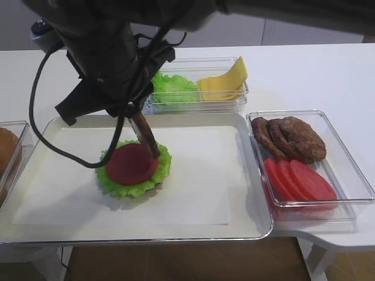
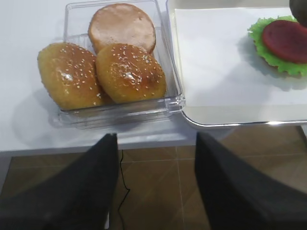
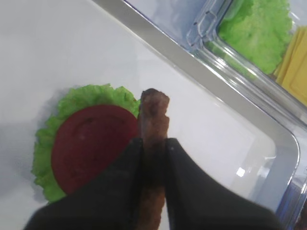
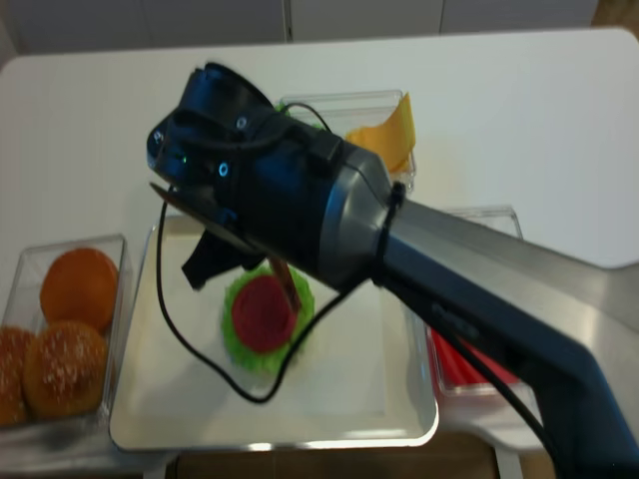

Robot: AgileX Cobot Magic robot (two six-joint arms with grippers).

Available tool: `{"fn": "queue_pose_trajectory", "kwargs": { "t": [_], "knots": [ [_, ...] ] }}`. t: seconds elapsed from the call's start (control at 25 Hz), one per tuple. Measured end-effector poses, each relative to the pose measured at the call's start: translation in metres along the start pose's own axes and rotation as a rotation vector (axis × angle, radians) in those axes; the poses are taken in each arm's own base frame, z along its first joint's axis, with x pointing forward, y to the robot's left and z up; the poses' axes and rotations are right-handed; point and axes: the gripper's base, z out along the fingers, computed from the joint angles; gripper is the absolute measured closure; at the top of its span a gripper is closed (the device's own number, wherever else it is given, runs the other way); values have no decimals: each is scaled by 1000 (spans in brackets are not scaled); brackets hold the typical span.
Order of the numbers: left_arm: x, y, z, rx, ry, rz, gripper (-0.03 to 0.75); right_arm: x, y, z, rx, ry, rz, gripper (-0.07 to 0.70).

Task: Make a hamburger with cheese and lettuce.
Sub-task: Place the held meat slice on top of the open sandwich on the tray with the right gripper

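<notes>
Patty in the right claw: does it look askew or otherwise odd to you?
Yes. The right claw pinches the patty edge-on, so it hangs nearly vertical, its lower edge by the tomato slice on the hamburger instead of lying flat.

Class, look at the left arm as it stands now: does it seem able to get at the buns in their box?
Probably yes. The left gripper is open with nothing in it, just off the table edge, and the buns lie in an open-topped box directly ahead, with nothing between them.
</notes>
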Motion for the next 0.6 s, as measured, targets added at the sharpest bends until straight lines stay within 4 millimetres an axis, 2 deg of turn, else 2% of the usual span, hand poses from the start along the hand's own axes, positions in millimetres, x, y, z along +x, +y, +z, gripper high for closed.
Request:
{"fn": "queue_pose_trajectory", "kwargs": {
  "t": [0.6],
  "knots": [
    [0,0,0,0,0,0,334,-1,3,1,36,-19,-96,537]
  ]
}}
